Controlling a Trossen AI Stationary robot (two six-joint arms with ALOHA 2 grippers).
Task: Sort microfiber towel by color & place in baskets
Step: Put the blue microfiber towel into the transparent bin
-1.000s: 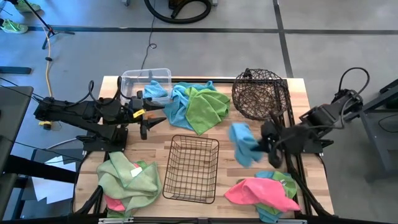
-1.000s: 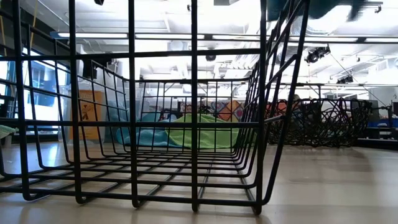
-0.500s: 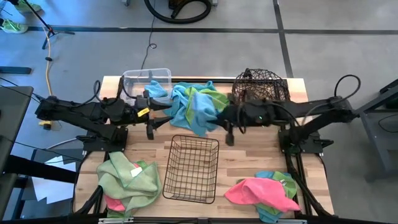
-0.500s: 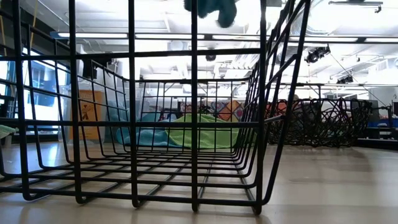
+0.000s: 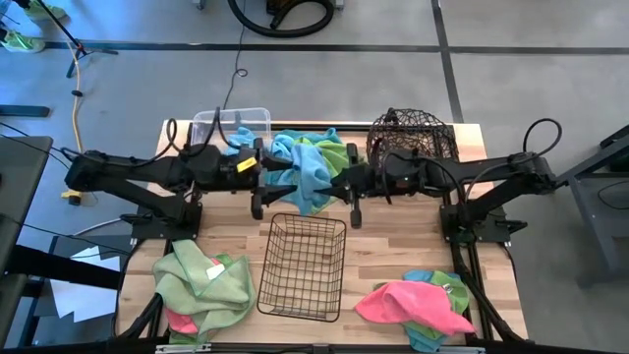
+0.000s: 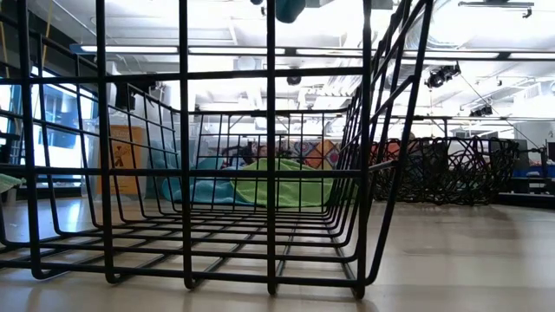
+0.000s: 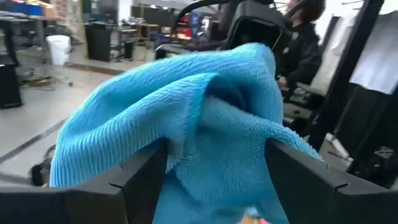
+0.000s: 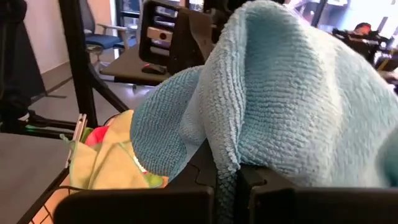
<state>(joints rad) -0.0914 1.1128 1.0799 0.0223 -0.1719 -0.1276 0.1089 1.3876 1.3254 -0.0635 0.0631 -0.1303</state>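
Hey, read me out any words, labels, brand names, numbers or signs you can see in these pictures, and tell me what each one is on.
None can be read.
Small yellow tag on the left arm, high view: too small to read.
Orange board behind the black rectangular wire basket, low view: a dark figure shows, any wording is blurred.
Light blue microfiber towel between the two claws, and the round woven wire basket: no lettering visible.

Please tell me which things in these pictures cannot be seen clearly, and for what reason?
- High view: whether the left gripper touches the blue towel; too small.
- Left wrist view: the towel fills the picture and hides the table.
- Low view: the black wire basket screens the piles behind it.
- Clear bin: contents partly under the left arm.
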